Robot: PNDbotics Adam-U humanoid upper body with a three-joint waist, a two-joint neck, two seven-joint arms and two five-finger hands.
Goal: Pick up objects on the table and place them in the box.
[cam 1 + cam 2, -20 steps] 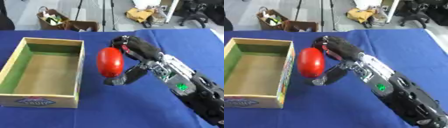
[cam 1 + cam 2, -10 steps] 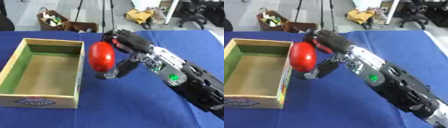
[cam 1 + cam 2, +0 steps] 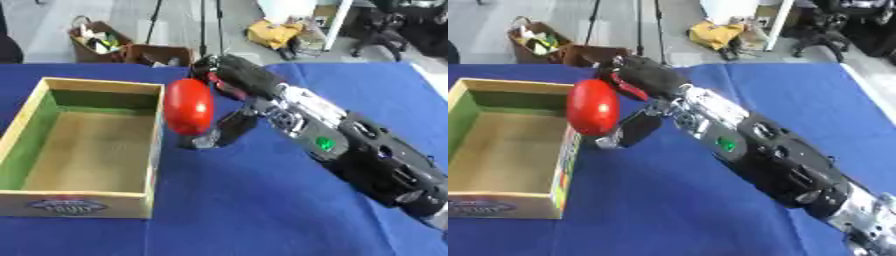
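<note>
Left eye view: right hand [image 3: 229, 82], fingers and thumb curled round red oval object [image 3: 189, 106], at box [image 3: 154, 150] right wall. Carry farther left over the interior before opening.

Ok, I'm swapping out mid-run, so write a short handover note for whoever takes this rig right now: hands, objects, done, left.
Right hand: shut on the glossy red oval object, held above the blue cloth just beside the right wall of the open wooden box.
Left hand: not in view.
Box: nothing visible inside.
Done: red object picked up and carried to the box's edge.
Left: move it over the opening and release. No other loose objects show on the blue tablecloth.
</note>
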